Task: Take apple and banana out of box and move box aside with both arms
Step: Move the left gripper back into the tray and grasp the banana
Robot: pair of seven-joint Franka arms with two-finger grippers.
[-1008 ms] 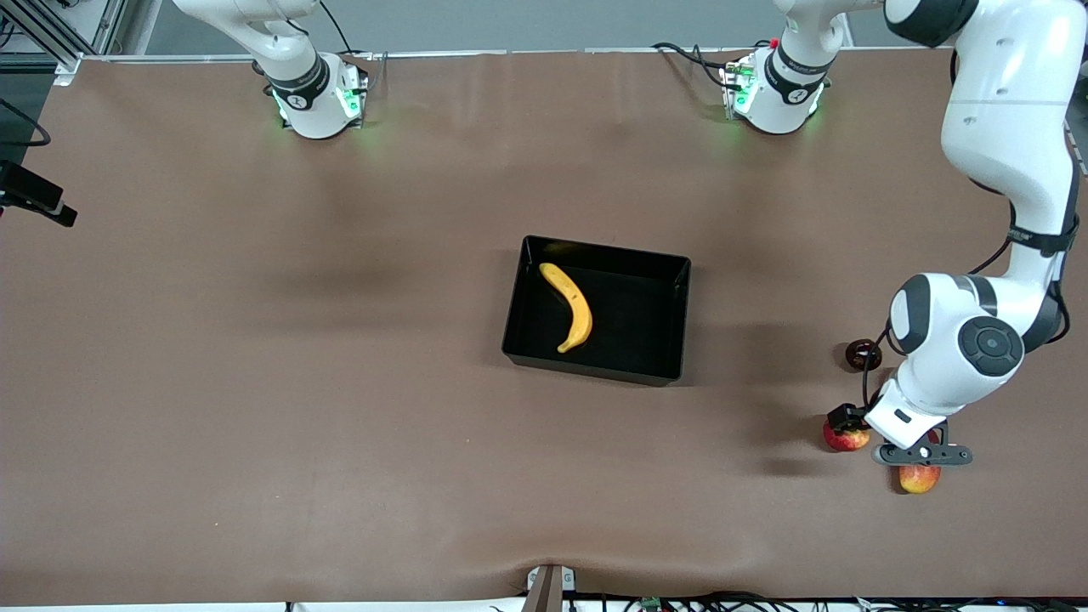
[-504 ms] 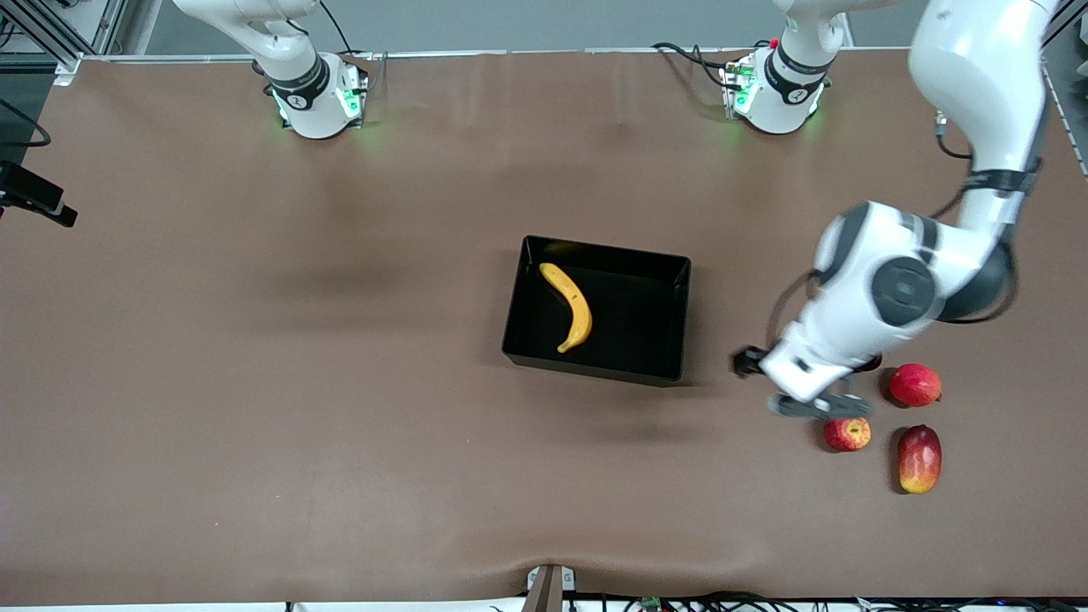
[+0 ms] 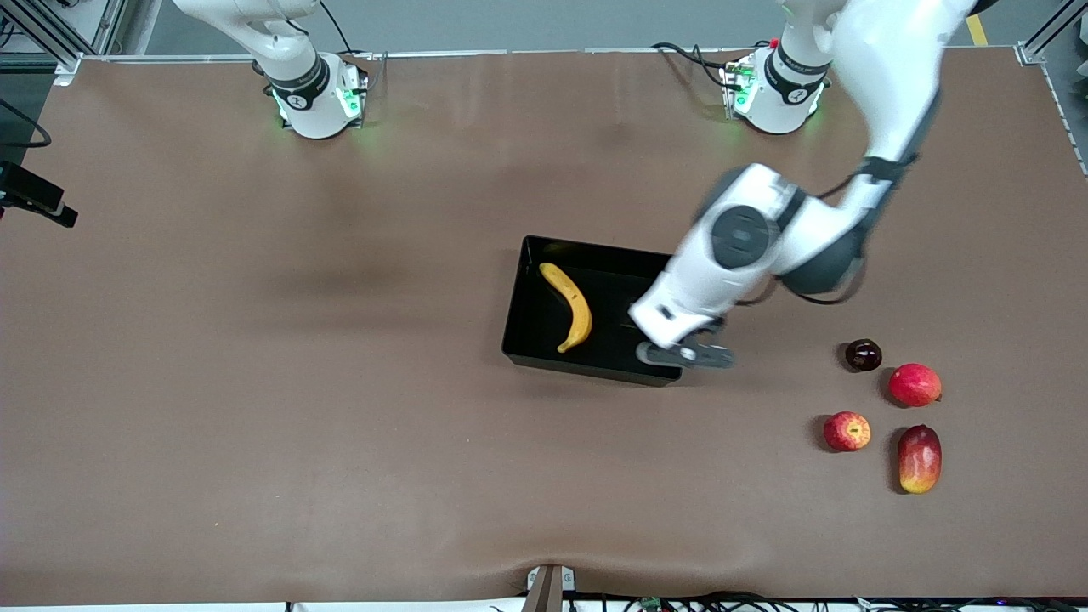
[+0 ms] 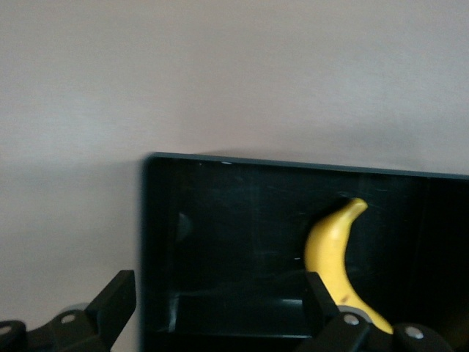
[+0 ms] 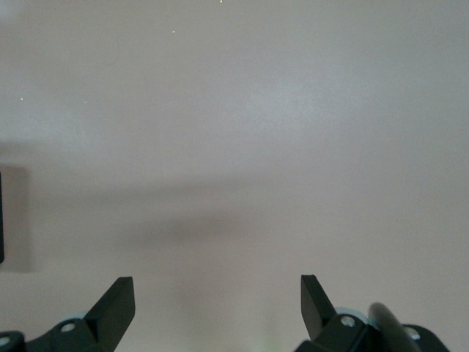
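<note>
the black box [image 3: 595,310] stood near the middle of the brown worktop [image 3: 255,382], and the banana [image 3: 569,306] lay flat inside it, in the part toward the right arm's end. in the left wrist view the banana [image 4: 338,257] showed against the dark bottom of the box [image 4: 220,242].

the left hand [image 3: 680,354] was in the air over the corner of the box that is nearer to the front camera and toward the left arm's end. its two fingers [image 4: 113,299] were apart and held nothing. one of them was over the inside of the box and one over the bare worktop [image 4: 220,73] just outside the wall.

the small red apple [image 3: 847,431] with yellowish streaks lay on the worktop toward the left arm's end, well apart from the box. just beside it lay a red-and-yellow mango [image 3: 919,459]. a plain red round fruit [image 3: 915,384] and a small dark round fruit [image 3: 863,354] lay a little farther from the front camera than the apple.

the right arm waited. the right hand [image 5: 216,301] showed at the left edge of the front view. in its own wrist view its fingers [image 5: 116,302] were apart, holding nothing, over bare worktop.
</note>
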